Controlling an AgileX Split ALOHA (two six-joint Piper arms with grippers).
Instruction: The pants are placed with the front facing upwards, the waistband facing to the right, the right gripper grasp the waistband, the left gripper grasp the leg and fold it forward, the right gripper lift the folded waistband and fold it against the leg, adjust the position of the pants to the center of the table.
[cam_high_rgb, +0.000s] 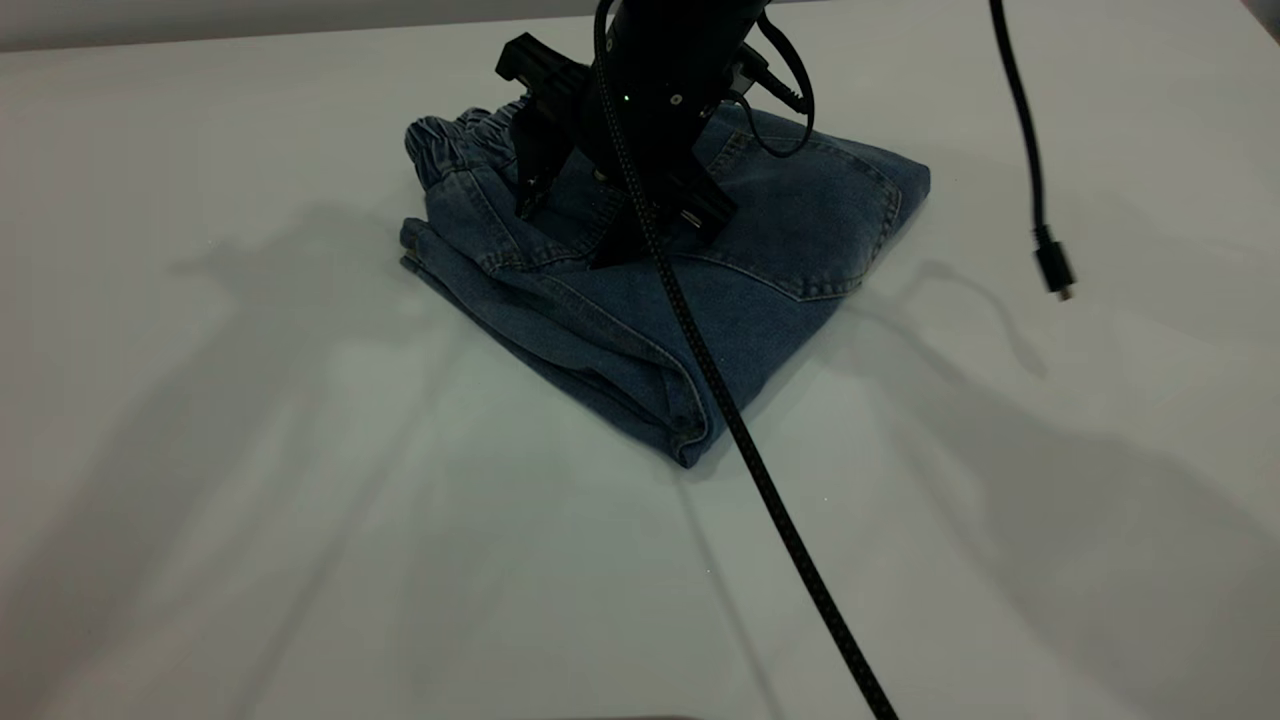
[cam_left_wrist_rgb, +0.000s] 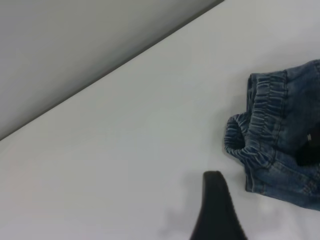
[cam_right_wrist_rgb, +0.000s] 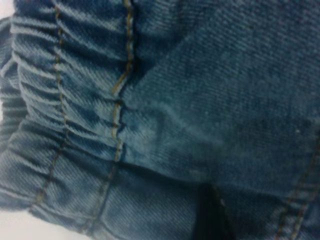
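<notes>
One hand (cam_high_rgb: 570, 225) on folded pants (cam_high_rgb: 700, 300), waistband (cam_high_rgb: 450, 140) pointing left

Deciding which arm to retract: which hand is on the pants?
The right hand, down on the pants near the waistband; the left hand is over the table.

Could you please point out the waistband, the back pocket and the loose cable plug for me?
waistband (cam_high_rgb: 452, 140): exterior view, on its gathered pleats.
back pocket (cam_high_rgb: 820, 225): exterior view, middle of the patch.
cable plug (cam_high_rgb: 1055, 268): exterior view, on the dangling black connector.
</notes>
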